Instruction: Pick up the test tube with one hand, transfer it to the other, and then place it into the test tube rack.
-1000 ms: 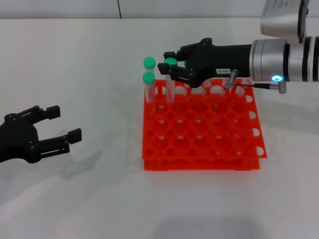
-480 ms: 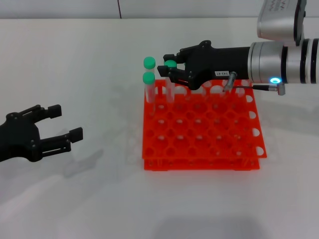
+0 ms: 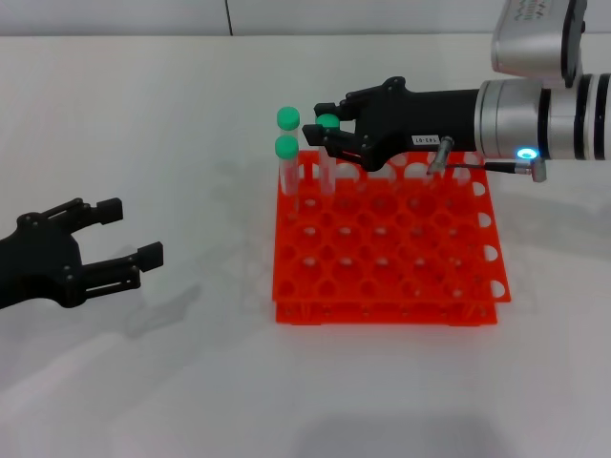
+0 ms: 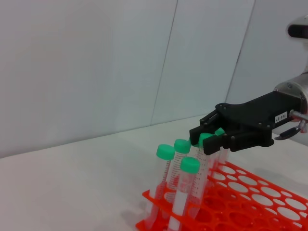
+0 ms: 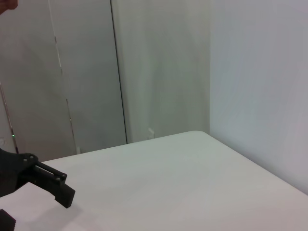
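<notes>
The orange-red test tube rack (image 3: 401, 267) lies mid-table. At its far left corner my right gripper (image 3: 325, 126), the one with the white label, is shut on the green cap of a clear test tube (image 3: 327, 121). That tube stands upright with its lower end down in a rack hole. The left wrist view shows the same grip, with the right gripper (image 4: 210, 140) around the capped tube (image 4: 204, 140) above the rack (image 4: 250, 192). My left gripper (image 3: 131, 231) hovers open and empty over the table, well to the left of the rack.
At least three more green-capped tubes (image 3: 284, 148) (image 3: 286, 118) stand in the rack's far left corner beside the held one. Most other holes hold nothing. A cable and metal plug (image 3: 496, 164) hang under the right wrist.
The left gripper has drifted slightly right, still open. The right gripper and its tube have barely shifted at the rack's corner.
</notes>
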